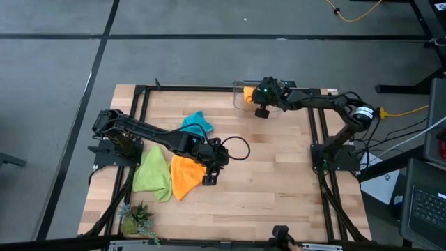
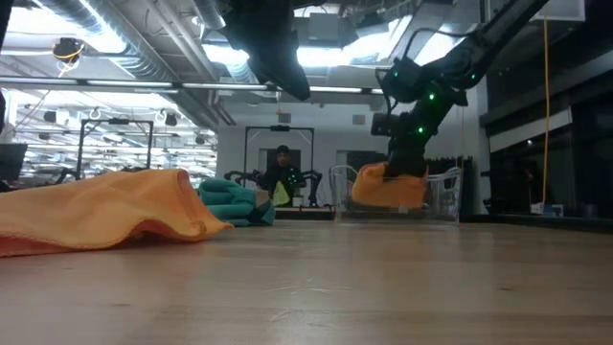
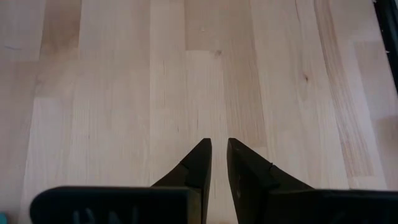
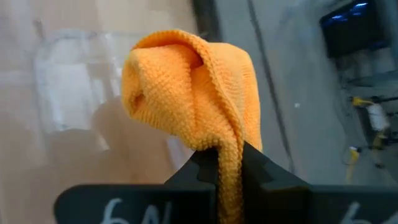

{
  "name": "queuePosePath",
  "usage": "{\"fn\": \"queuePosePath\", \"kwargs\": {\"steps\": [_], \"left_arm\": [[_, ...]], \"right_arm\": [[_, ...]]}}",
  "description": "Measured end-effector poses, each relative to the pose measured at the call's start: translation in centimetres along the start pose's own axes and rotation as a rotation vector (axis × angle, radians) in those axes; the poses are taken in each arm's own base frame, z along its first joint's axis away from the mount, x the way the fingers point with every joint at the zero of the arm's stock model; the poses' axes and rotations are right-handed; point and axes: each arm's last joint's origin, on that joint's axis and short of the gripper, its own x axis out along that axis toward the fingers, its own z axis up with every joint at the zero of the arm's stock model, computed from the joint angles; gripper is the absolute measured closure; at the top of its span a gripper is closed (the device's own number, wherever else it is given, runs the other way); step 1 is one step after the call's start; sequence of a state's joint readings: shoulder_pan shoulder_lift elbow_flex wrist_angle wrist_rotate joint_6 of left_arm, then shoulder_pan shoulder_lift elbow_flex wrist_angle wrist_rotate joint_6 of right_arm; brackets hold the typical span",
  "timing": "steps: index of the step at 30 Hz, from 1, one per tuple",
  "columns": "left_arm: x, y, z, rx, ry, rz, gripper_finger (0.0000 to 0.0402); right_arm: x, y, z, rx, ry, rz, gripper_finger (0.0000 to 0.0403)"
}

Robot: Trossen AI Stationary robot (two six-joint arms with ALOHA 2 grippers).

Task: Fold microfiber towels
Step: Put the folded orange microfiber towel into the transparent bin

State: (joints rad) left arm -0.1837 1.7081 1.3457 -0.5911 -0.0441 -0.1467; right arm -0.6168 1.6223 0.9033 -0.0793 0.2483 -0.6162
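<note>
Four towels in all. Two are orange: one orange towel lies flat near the middle of the table, and a second orange towel hangs bunched from the right gripper, whose fingers are clamped on a fold of it. One green towel lies just beside the flat orange one, their edges touching. One blue towel sits crumpled farther back, near the other two. One small plant stands at the table's near left corner.

There are two arms. The right one reaches over the far edge of the table, holding its towel at a clear bin. The left gripper hovers just beside the flat orange towel, fingers nearly together with a thin gap and nothing between them.

From above, the held towel is mostly hidden under the right gripper; only a sliver of orange shows in the bin. The low view shows it plainly, a hanging orange lump against the bin's clear wall. That view also shows the flat orange towel as a long hump, the blue one behind it, and a person far off in the room; the green towel is not visible there. The left wrist view shows mostly bare wood past its fingers.
</note>
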Motion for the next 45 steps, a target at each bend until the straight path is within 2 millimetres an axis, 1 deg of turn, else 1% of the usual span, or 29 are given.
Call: {"fn": "queuePosePath", "kwargs": {"steps": [2, 8, 11, 16, 21, 25, 31, 37, 40, 42, 45], "left_arm": [[0.0, 0.0, 0.0, 0.0, 0.0, 0.0, 0.0356], [0.0, 0.0, 0.0, 0.0, 0.0, 0.0, 0.0356], [0.0, 0.0, 0.0, 0.0, 0.0, 0.0, 0.0356], [0.0, 0.0, 0.0, 0.0, 0.0, 0.0, 0.0356], [0.0, 0.0, 0.0, 0.0, 0.0, 0.0, 0.0356], [0.0, 0.0, 0.0, 0.0, 0.0, 0.0, 0.0356], [0.0, 0.0, 0.0, 0.0, 0.0, 0.0, 0.0356], [0.0, 0.0, 0.0, 0.0, 0.0, 0.0, 0.0356], [0.0, 0.0, 0.0, 0.0, 0.0, 0.0, 0.0356], [0.0, 0.0, 0.0, 0.0, 0.0, 0.0, 0.0356], [0.0, 0.0, 0.0, 0.0, 0.0, 0.0, 0.0356]], "right_arm": [[0.3, 0.08, -0.1, 0.001, -0.003, 0.016, 0.0383], [0.71, -0.18, -0.46, -0.005, 0.012, 0.009, 0.0354], [0.67, -0.11, -0.38, -0.007, 0.006, 0.015, 0.035], [0.64, 0.14, -0.43, -0.007, -0.034, 0.105, 0.0347], [0.67, 0.14, -0.68, 0.02, -0.03, 0.138, 0.0346], [0.72, -0.1, -0.67, 0.015, -0.029, 0.11, 0.0345], [0.72, -0.54, -0.67, 0.001, 0.029, -0.015, 0.0344], [0.71, -0.54, -0.67, -0.001, 0.033, -0.021, 0.0341], [0.71, -0.57, -0.68, 0.0, 0.033, -0.021, 0.0316], [0.7, -0.6, -0.65, 0.001, 0.029, -0.023, 0.0284], [0.68, -0.62, -0.61, 0.001, 0.025, -0.025, 0.0223]]}}
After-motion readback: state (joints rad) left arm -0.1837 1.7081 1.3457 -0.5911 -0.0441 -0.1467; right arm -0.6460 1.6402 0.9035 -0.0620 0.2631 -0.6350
